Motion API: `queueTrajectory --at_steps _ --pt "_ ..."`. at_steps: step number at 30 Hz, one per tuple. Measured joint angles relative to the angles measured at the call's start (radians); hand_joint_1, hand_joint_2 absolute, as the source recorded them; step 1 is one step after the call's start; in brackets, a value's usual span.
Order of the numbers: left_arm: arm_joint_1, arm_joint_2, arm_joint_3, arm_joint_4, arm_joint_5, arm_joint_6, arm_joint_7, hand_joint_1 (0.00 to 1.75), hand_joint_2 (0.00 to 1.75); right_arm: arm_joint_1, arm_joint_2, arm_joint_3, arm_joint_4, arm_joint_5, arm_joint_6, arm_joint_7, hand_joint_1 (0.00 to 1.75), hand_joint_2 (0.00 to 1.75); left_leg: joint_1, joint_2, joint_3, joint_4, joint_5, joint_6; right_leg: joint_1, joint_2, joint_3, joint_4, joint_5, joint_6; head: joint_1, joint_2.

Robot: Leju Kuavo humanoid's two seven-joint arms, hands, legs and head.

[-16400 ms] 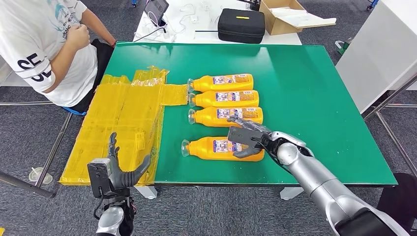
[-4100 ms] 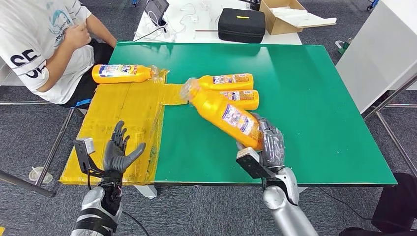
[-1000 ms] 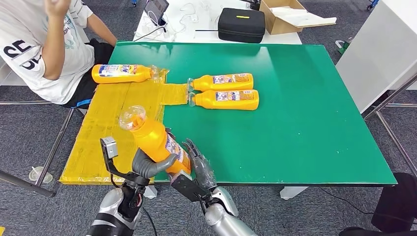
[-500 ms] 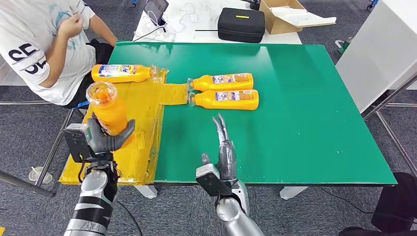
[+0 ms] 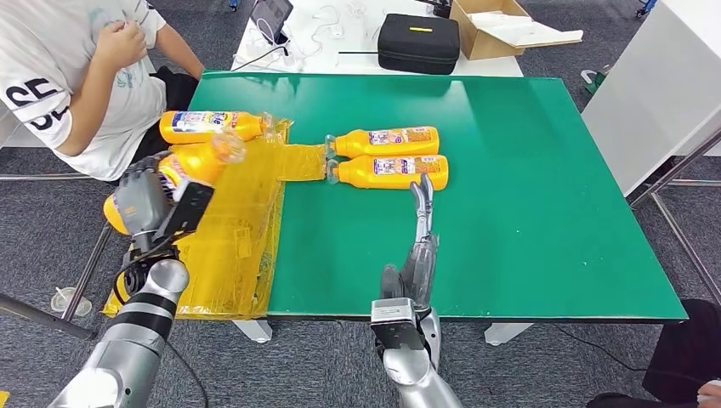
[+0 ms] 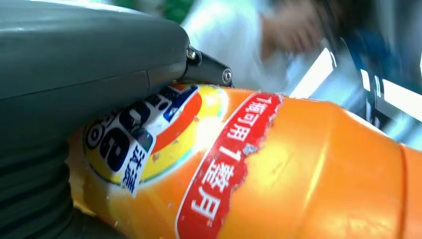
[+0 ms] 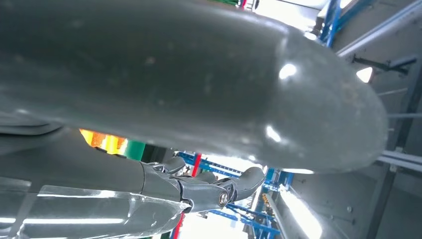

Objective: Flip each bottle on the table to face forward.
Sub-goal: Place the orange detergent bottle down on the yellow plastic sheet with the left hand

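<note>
My left hand (image 5: 151,202) grips an orange bottle (image 5: 189,165) above the yellow plastic sheet (image 5: 223,223), the bottle tilted with its clear cap toward the table. Up close, the held bottle (image 6: 278,169) shows its red and yellow label beside my left hand (image 6: 74,99). A third orange bottle (image 5: 211,126) lies on the sheet at the far left. Two more orange bottles (image 5: 384,141) (image 5: 389,171) lie side by side on the green table (image 5: 510,204), labels up, caps pointing left. My right hand (image 5: 418,246) stands over the table's front edge, fingers straight and empty. The right hand's fingers (image 7: 209,189) hold nothing.
A person in a white shirt (image 5: 59,76) sits at the table's far left corner. A black case (image 5: 417,42) and an open cardboard box (image 5: 502,25) stand on the white table behind. A white cabinet (image 5: 663,93) stands to the right.
My left hand has tipped the orange bottle from upright toward lying and carried it left and away over the sheet. My right hand has risen a lot, fingers stretched toward the two lying bottles.
</note>
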Motion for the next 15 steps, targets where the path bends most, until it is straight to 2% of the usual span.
queueTrajectory --at_steps 3,6,9,15 --pt "-0.041 0.043 -0.087 0.102 -0.167 -0.105 0.06 1.75 1.75 0.0 -0.008 0.003 -0.01 -0.034 0.033 -0.002 0.0 0.0 0.0 0.002 0.0 0.0 0.0 0.0 0.0 0.002 0.0 0.0 0.0 0.0 0.0 0.0" --pt "-0.067 0.083 -0.173 0.178 -0.261 -0.191 0.072 1.75 1.75 0.001 -0.013 0.005 -0.012 -0.057 0.067 -0.003 0.0 0.0 0.0 0.002 0.0 0.0 0.0 0.0 0.0 0.002 -0.001 0.0 0.0 0.0 0.0 0.0" --pt "-0.079 0.109 -0.23 0.226 -0.284 -0.221 0.072 1.75 1.75 0.001 -0.015 0.007 -0.012 -0.064 0.078 -0.003 0.0 0.0 0.0 0.002 0.0 0.0 0.0 0.0 0.0 0.002 -0.002 0.0 0.0 0.0 0.0 0.0" --pt "-0.094 0.139 -0.284 0.278 -0.299 -0.307 0.054 1.75 1.75 0.001 -0.016 0.011 -0.011 -0.076 0.113 -0.003 0.0 0.0 0.0 0.002 -0.001 0.0 0.0 0.0 0.0 0.002 -0.002 0.0 0.0 0.0 0.0 0.0"
